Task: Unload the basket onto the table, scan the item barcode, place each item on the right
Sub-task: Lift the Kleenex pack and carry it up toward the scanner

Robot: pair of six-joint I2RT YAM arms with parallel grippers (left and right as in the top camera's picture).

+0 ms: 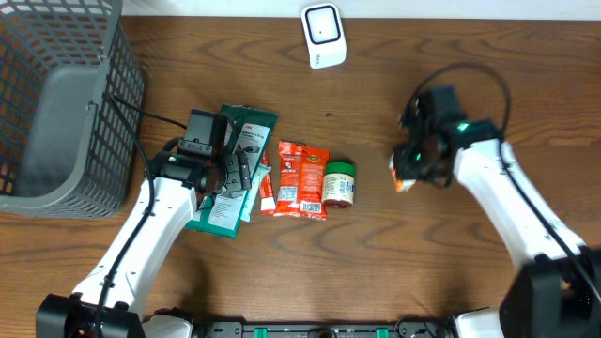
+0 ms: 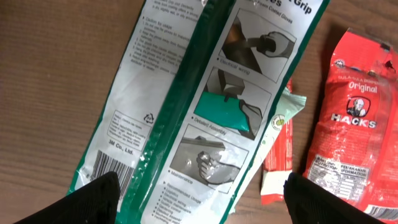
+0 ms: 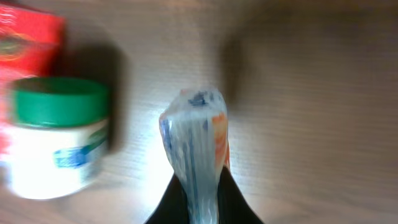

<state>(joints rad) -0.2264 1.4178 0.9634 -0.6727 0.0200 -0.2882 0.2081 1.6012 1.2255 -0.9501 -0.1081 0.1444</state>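
Note:
My right gripper is shut on a small white, blue and orange packet. It holds the packet edge-on well above the wood, right of the green-lidded jar. A white scanner stands at the table's far edge. Over a green-and-white glove packet hangs my left gripper, open, its fingers either side of the packet and holding nothing. That packet's barcode shows beside the left finger.
A red Hacks sweet bag and a thin red-and-white packet lie between the glove packet and the jar. A grey mesh basket stands at the far left.

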